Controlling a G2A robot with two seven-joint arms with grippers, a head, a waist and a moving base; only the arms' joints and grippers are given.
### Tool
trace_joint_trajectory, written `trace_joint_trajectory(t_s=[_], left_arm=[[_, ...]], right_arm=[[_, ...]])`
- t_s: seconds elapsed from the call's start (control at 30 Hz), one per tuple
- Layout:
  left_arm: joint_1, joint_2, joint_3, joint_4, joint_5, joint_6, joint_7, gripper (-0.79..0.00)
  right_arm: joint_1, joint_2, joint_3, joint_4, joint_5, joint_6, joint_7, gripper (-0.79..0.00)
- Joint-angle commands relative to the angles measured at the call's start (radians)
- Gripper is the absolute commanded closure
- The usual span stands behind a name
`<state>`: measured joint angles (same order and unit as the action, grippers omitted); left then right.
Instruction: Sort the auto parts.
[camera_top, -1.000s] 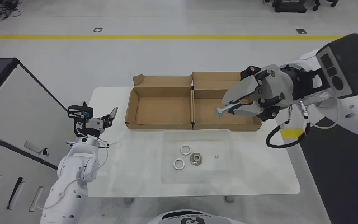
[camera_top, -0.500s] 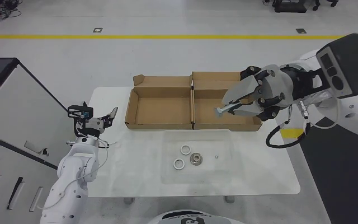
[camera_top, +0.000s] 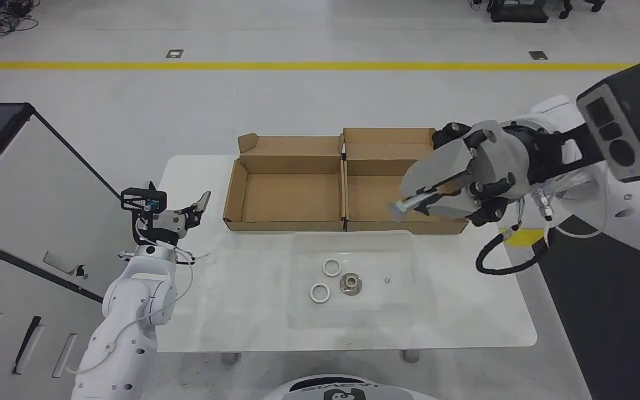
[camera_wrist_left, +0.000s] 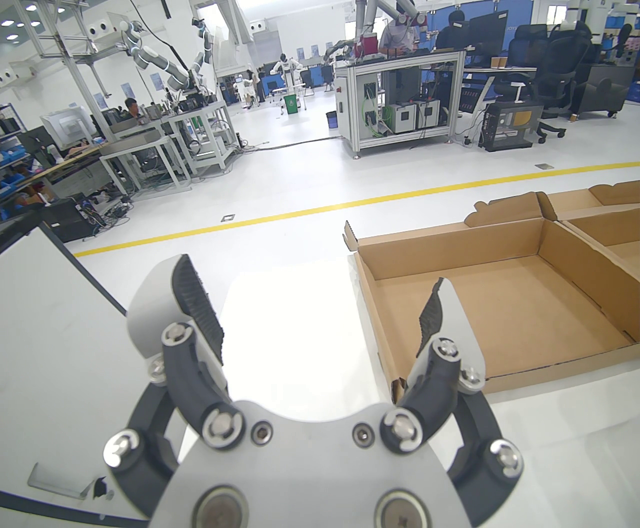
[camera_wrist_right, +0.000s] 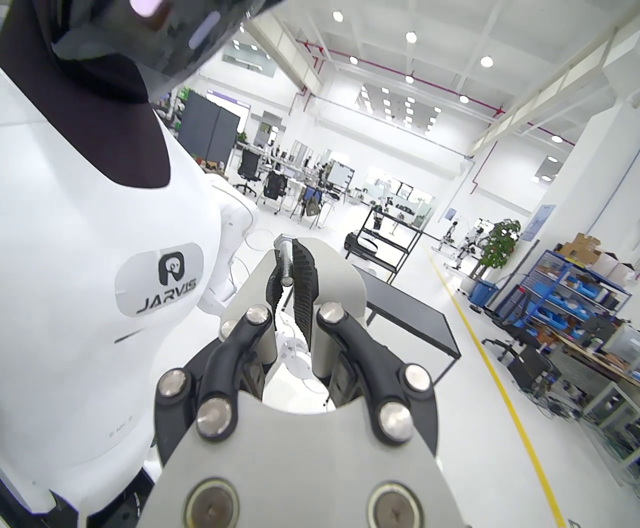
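Top view looks down on the desk (camera_top: 230, 290) from above. Left wrist view, close behind the left tool (camera_wrist_left: 312, 275), faces the left cardboard box (camera_wrist_left: 500, 300), shared with top view. Right wrist view tilts up toward the ceiling (camera_wrist_right: 400, 75).

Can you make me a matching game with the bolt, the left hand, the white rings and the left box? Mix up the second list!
Things:
1. bolt
2. left hand
3. white rings
4. left box

States:
A. brown, nothing inside
B. open wide, holding nothing
C. round, lying on the table in front of the boxes
D. pinched in the right hand

Pairs: 1-D, 2-B, 3-C, 4-A.
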<state>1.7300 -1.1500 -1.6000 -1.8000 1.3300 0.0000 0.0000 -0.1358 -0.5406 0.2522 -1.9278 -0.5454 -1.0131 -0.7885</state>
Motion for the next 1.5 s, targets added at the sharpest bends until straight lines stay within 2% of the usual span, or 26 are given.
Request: trace_joint_trajectory(t_s=[0.0, 0.27, 0.43, 0.6, 0.73, 0.83, 1.0, 1.2, 1.33, 1.47], left_arm=[[0.000, 0.000, 0.000, 0.000, 0.000, 0.000, 0.000, -0.785], [0.000, 0.000, 0.000, 0.000, 0.000, 0.000, 0.000, -0.785], [0.000, 0.000, 0.000, 0.000, 0.000, 0.000, 0.000, -0.785], [0.000, 0.000, 0.000, 0.000, 0.000, 0.000, 0.000, -0.785], [0.000, 0.000, 0.000, 0.000, 0.000, 0.000, 0.000, -0.785], [0.000, 0.000, 0.000, 0.000, 0.000, 0.000, 0.000, -0.785], [0.000, 0.000, 0.000, 0.000, 0.000, 0.000, 0.000, -0.785], [0.000, 0.000, 0.000, 0.000, 0.000, 0.000, 0.000, -0.785], [0.000, 0.000, 0.000, 0.000, 0.000, 0.000, 0.000, -0.785], [0.000, 0.000, 0.000, 0.000, 0.000, 0.000, 0.000, -0.785]], right_arm=[[-0.023, -0.004, 0.024, -0.014, -0.004, 0.001, -0.019, 0.000], [-0.159, -0.024, 0.171, -0.082, 0.084, 0.001, -0.019, 0.000], [-0.264, -0.050, 0.275, -0.122, 0.131, 0.001, -0.019, 0.000], [-0.355, -0.082, 0.361, -0.139, 0.116, 0.001, -0.019, 0.000], [-0.404, -0.098, 0.386, -0.121, 0.057, 0.001, -0.019, 0.000], [-0.422, -0.100, 0.377, -0.089, -0.004, 0.001, -0.012, 0.000], [-0.419, -0.088, 0.350, -0.053, -0.033, 0.001, 0.105, 0.000], [-0.403, -0.075, 0.345, -0.071, 0.065, 0.001, 0.197, 0.000], [-0.397, -0.082, 0.359, -0.124, 0.106, 0.001, 0.121, 0.000], [-0.403, -0.092, 0.362, -0.158, 0.078, 0.001, 0.015, 0.000]])
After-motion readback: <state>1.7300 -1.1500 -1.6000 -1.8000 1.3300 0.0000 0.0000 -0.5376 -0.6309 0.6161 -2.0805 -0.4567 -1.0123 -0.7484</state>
